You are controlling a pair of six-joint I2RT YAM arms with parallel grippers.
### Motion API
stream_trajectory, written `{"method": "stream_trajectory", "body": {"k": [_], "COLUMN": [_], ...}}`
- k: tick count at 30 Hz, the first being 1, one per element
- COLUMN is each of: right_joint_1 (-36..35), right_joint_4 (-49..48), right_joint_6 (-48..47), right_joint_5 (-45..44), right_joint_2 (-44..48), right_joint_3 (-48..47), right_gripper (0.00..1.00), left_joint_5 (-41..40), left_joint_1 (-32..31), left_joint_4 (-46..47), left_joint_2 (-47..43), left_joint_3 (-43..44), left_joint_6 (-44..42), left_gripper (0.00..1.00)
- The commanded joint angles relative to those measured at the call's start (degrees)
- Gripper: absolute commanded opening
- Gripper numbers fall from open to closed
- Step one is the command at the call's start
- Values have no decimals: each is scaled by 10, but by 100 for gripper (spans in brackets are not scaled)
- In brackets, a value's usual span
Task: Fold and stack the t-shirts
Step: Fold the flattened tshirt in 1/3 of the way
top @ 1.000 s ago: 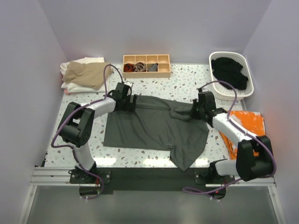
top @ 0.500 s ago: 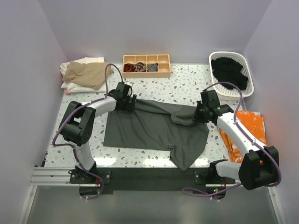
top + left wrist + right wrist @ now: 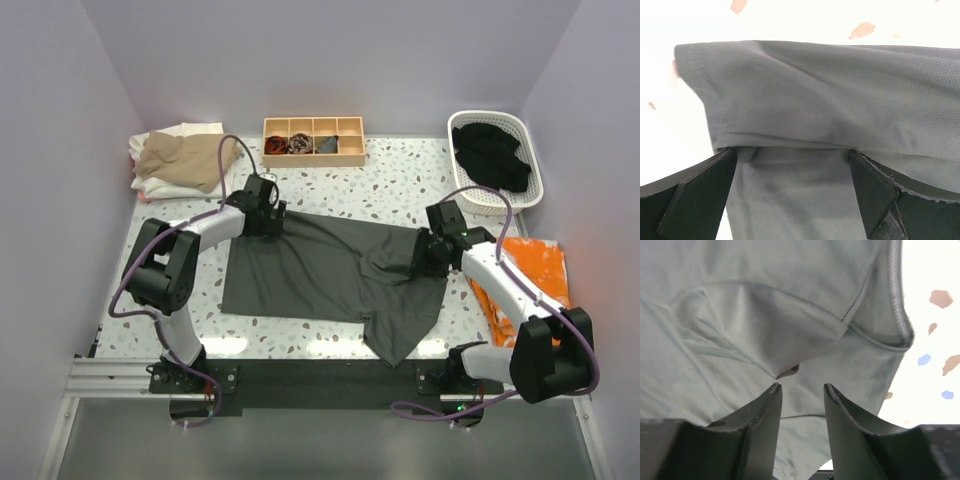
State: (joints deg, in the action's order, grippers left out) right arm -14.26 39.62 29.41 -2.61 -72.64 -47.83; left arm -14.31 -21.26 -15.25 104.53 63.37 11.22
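The left claw (image 3: pixel 792 152) stands wide open. Its 2 black fingers (image 3: pixel 700 195) are far apart, and a folded hem of the charcoal t-shirt (image 3: pixel 320 275) lies loose between them, pinched by neither. In the top view this claw sits at the shirt's 11 o'clock corner. The right claw (image 3: pixel 801 386) is parted only narrowly. A small peaked pucker of cloth rises just beyond its tips, and I cannot tell whether the pads touch it. It hangs over the shirt's 3 o'clock side, by a bunched ridge.

The shirt is thin, fine-knit and matte, with stitched hems. It lies mostly flat at the middle of the speckled desk (image 3: pixel 400 185), and its 5 o'clock corner tapers to a point at the near edge.

At 10 o'clock a tan t-shirt (image 3: pixel 185 158) lies crumpled on a folded white stack (image 3: pixel 160 188). At 12 stands a divided wooden tray (image 3: pixel 313 140), at 2 a white slotted basket (image 3: pixel 488 115) holding black cloth (image 3: pixel 490 152), and at 3 an orange cloth (image 3: pixel 535 265). Speckled surface shows between shirt and tray and along the 9 o'clock side.
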Motion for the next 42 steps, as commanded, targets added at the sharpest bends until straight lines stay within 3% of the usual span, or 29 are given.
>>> {"method": "stream_trajectory", "body": {"k": [1,6,12,19,28,42], "right_joint_1": [-2,-2,-2,-2,-2,-2], "right_joint_4": [-6,-87,-132,-184,-198,-214], "right_joint_6": [-22,-37,-33,-28,-38,-43], "right_joint_5": [-42,-25,24,75,82,108], "right_joint_2": [38,18,-86,-137,-189,-206], "right_joint_3": [-55,-67,-95,-84,-89,-63], "right_gripper": [45,46,43,42,40,39], "left_joint_5": [-34,-25,28,-2,-37,-125], "left_joint_1": [9,16,18,19,20,20], "left_joint_4": [6,39,57,55,55,124], "left_joint_2": [-62,-93,-73,-71,-38,-40], "left_joint_3": [-5,-24,-28,-40,-45,-87], "left_joint_6": [20,30,25,38,47,32], "left_gripper": [100,100,100,99,74,66]}}
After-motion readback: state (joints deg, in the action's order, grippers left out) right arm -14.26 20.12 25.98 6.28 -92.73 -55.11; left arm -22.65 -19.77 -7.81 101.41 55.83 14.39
